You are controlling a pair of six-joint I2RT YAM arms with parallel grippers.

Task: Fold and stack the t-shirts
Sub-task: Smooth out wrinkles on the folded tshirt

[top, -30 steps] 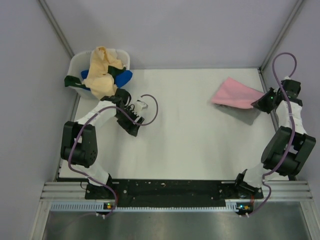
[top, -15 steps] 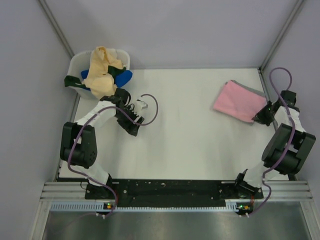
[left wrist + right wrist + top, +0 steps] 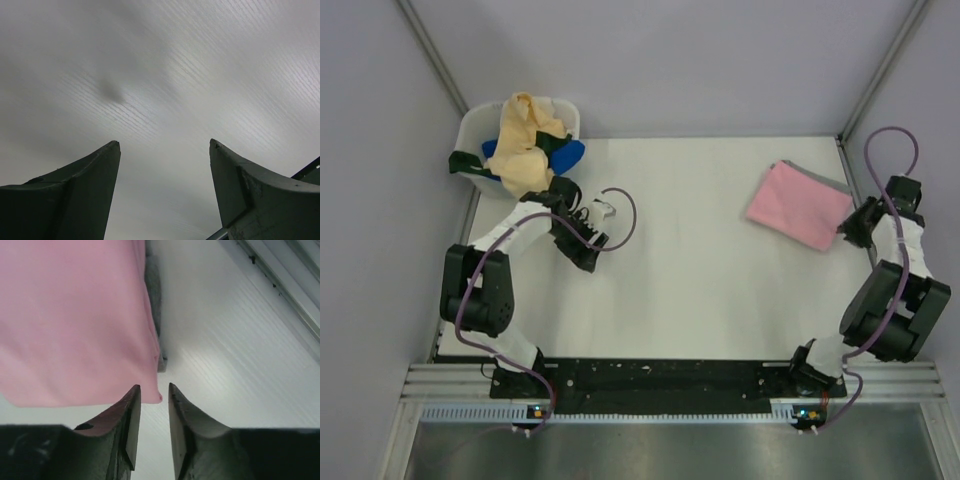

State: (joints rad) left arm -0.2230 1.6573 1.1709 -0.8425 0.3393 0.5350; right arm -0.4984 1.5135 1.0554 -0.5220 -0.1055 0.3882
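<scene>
A folded light pink t-shirt (image 3: 798, 205) lies flat at the table's far right, on top of a grey t-shirt whose edge (image 3: 817, 178) shows behind it. In the right wrist view the pink shirt (image 3: 75, 315) fills the upper left, with the grey edge (image 3: 154, 295) beside it. My right gripper (image 3: 850, 226) sits just off the pink shirt's near right corner. Its jaws (image 3: 154, 386) are a little apart and hold nothing. My left gripper (image 3: 587, 258) is open and empty over bare table (image 3: 165, 143). Pale yellow (image 3: 525, 140), blue (image 3: 572, 152) and dark green (image 3: 463, 160) t-shirts sit in the tub.
The white plastic tub (image 3: 470, 125) stands at the far left corner, heaped with shirts. A metal frame rail (image 3: 280, 275) runs along the table's right edge close to my right gripper. Grey walls enclose the table on three sides.
My right gripper has let go of the pink t-shirt, which now lies flat on the grey one, and has drawn back toward the right edge. The left arm has not moved.
</scene>
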